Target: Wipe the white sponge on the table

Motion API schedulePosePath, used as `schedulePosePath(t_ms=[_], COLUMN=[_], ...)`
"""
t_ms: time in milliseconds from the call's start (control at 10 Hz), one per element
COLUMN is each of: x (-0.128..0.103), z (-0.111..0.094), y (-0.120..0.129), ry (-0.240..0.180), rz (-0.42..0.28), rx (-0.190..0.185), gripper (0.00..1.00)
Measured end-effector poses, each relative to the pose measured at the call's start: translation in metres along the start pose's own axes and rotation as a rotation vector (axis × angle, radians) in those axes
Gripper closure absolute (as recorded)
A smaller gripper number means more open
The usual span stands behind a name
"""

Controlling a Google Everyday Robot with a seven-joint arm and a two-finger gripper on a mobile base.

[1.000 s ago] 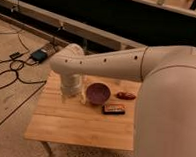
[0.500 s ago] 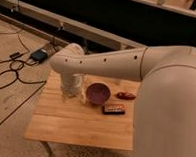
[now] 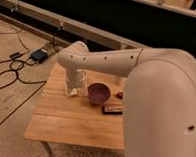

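The table is low, with a light bamboo-plank top. My gripper points straight down over its back left part, just left of a purple bowl. Its pale fingers stand apart, open, with their tips well above the table top. I can faintly make out the white sponge under the gripper, between the open fingers. The big cream arm reaches in from the right and fills the right side of the view.
A dark flat packet lies right of the bowl, and a small red thing sits behind it. Cables and a black box lie on the floor to the left. A low wall with a rail runs behind the table.
The arm's elbow and the gripper have shifted slightly right, toward the purple bowl. The things on the table have not moved.
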Motion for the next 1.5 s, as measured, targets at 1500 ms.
schedulePosePath(t_ms=[1500], x=[-0.101], z=[0.12], y=[0.039], ry=[0.039], rz=[-0.249], rx=[0.03], gripper=[0.35])
